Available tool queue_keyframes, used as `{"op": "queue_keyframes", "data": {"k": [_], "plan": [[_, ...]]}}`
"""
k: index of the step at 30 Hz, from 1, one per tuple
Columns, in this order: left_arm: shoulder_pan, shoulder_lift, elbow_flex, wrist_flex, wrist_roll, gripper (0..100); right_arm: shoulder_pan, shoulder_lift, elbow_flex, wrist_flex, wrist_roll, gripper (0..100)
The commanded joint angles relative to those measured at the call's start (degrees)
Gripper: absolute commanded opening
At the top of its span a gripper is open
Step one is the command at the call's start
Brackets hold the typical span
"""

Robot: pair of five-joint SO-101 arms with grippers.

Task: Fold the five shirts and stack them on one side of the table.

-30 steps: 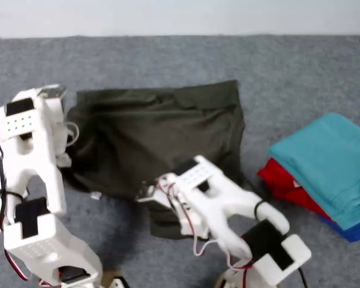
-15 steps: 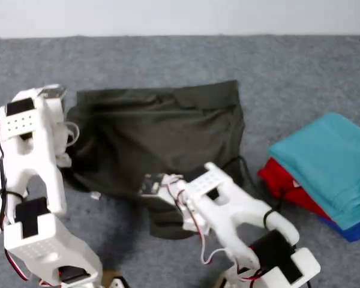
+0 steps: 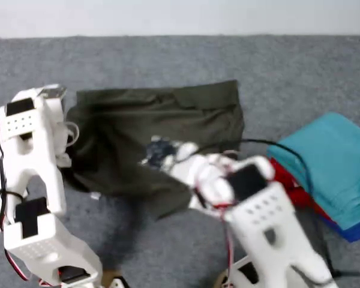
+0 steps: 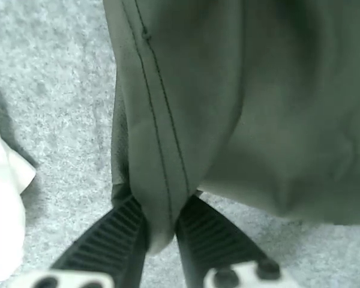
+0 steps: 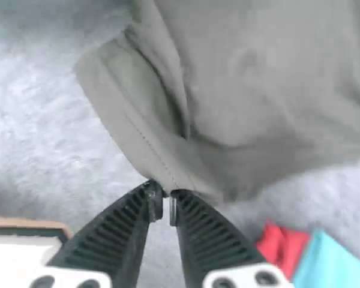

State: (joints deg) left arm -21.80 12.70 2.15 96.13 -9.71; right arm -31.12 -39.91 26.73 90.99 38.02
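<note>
Olive shirt (image 3: 162,129) is lying partly spread in the middle of the grey table (image 3: 168,57), bunching along its near edge where both arms are gripping it. The left gripper (image 4: 162,223) is clenching a stitched fold of the shirt's hem between its black fingers (image 4: 117,234), with the cloth rising out past the tips. The right gripper (image 5: 161,201) is pinching the corner of another folded hem. Its fingers are sitting almost together, and the fabric seems to be caught just at the tips, though the hold is hard to judge there. In the high view the right arm (image 3: 252,198) is stretching over the shirt's near right part, while the left arm (image 3: 30,150) is standing at the shirt's left edge. On the right side of the table, near the olive shirt, a teal shirt (image 3: 333,162) is lying folded on top of a red shirt (image 3: 283,180) and a blue shirt (image 3: 355,231).
</note>
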Motion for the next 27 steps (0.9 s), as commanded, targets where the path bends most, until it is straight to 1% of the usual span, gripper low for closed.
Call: {"op": "queue_keyframes", "data": {"k": [1,3,5,9,13,19,23,25,27], "plan": [[-0.26,-5.80,-2.24,0.70,-0.44,1,8.66,-6.37,-2.11,-0.40,-0.79,0.9],[-0.26,-10.29,-4.18,0.70,-0.35,1,13.23,-8.75,-2.37,-2.77,-2.64,0.9],[0.35,-15.30,-5.58,1.05,-0.26,1,16.31,-11.30,-2.37,-6.11,-5.54,0.9],[3.16,-25.85,-5.85,1.41,-0.18,1,18.77,-16.22,-2.90,-13.05,-13.27,0.9],[6.51,-36.04,-6.02,0.70,-0.18,1,22.02,-16.48,-10.02,-15.08,-18.29,0.9],[7.47,-46.33,-5.76,-4.04,-0.18,1,27.74,-11.91,-30.33,-14.55,-24.88,0.9],[7.74,-48.09,-5.76,-2.73,-0.26,1,28.97,-8.84,-42.11,-11.03,-24.70,0.9],[7.82,-47.38,-4.70,-1.32,-0.26,1,28.88,-7.52,-43.78,-8.31,-24.18,0.9],[7.82,-46.07,-1.63,-0.97,-0.26,1,28.79,-6.37,-42.02,-5.85,-24.18,0.9]]}}
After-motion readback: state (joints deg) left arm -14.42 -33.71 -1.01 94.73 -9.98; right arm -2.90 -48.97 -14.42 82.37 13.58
